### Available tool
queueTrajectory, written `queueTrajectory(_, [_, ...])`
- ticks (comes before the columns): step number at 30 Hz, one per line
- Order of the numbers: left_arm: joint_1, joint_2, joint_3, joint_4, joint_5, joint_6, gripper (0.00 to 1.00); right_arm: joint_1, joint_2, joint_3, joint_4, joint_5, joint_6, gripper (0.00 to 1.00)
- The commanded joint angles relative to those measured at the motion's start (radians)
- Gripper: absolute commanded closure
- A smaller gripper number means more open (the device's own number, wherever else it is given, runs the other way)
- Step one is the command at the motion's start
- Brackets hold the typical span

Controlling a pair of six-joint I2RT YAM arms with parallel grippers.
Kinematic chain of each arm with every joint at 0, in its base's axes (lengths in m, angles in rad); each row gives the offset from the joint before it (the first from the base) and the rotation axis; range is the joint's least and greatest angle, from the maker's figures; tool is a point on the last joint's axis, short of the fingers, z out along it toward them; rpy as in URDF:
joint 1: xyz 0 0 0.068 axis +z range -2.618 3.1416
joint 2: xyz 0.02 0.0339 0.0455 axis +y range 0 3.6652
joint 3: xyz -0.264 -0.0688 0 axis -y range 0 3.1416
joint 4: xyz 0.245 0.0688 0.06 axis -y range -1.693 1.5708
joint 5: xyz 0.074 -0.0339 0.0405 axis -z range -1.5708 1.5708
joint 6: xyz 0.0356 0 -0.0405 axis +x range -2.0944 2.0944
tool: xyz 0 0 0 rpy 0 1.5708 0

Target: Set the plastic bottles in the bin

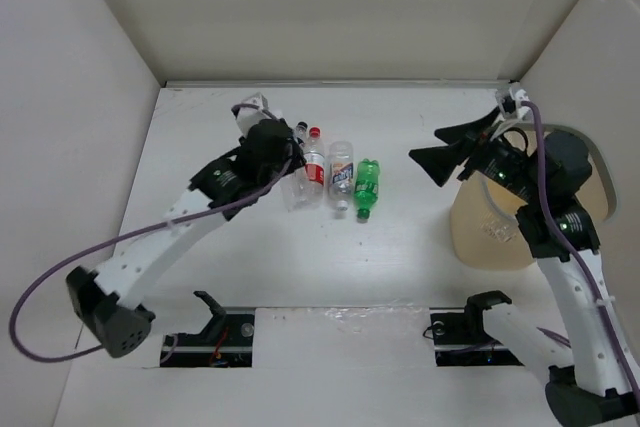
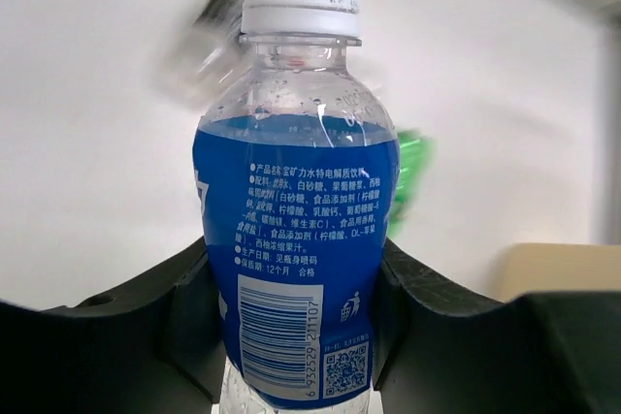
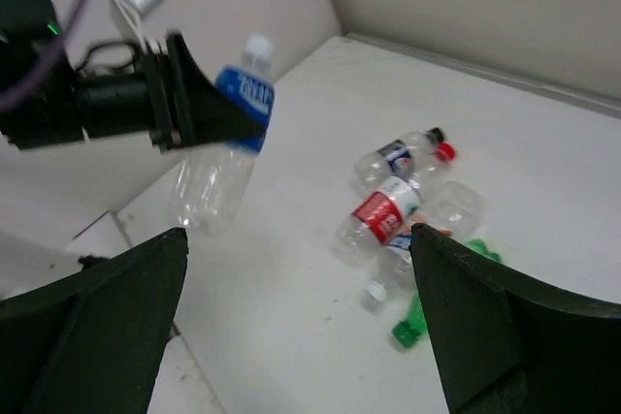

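Left gripper [image 2: 296,290] is clamping a clear plastic bottle with blue label and white cap [image 2: 296,191], high above the white table [image 1: 300,267] and well apart from the tall translucent tan bin [image 1: 478,232]. Right gripper [image 1: 435,148] is hanging spread wide beside that bin. At least four loose bottles [image 1: 342,172] are lying mid-table awaiting transfer, and the bin's contents cannot be told.

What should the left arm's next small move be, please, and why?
Probably swing right toward the bin: the left gripper is shut on the blue-labelled bottle, which looks lifted off the table, and the bin stands far right, by the open right gripper.
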Motion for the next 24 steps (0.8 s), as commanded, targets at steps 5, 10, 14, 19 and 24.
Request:
queueTrajectory(5, [-0.022, -0.151, 0.154, 0.34, 0.146, 0.256, 1.0, 0.203, 0.154, 0.038, 0.248, -0.154, 0.008, 0.0])
queueTrajectory(10, [-0.022, -0.151, 0.231, 0.554, 0.376, 0.335, 1.0, 0.323, 0.248, 0.071, 0.385, -0.186, 0.03, 0.0])
queueTrajectory(14, [-0.022, -0.12, 0.27, 0.612, 0.468, 0.367, 1.0, 0.373, 0.294, 0.08, 0.503, -0.221, 0.083, 0.0])
queueTrajectory(19, [-0.022, -0.129, 0.235, 0.716, 0.589, 0.358, 1.0, 0.416, 0.361, 0.098, 0.616, -0.211, 0.143, 0.0])
queueTrajectory(24, [-0.022, -0.129, 0.199, 0.802, 0.686, 0.321, 1.0, 0.438, 0.44, 0.123, 0.746, -0.192, 0.246, 0.0])
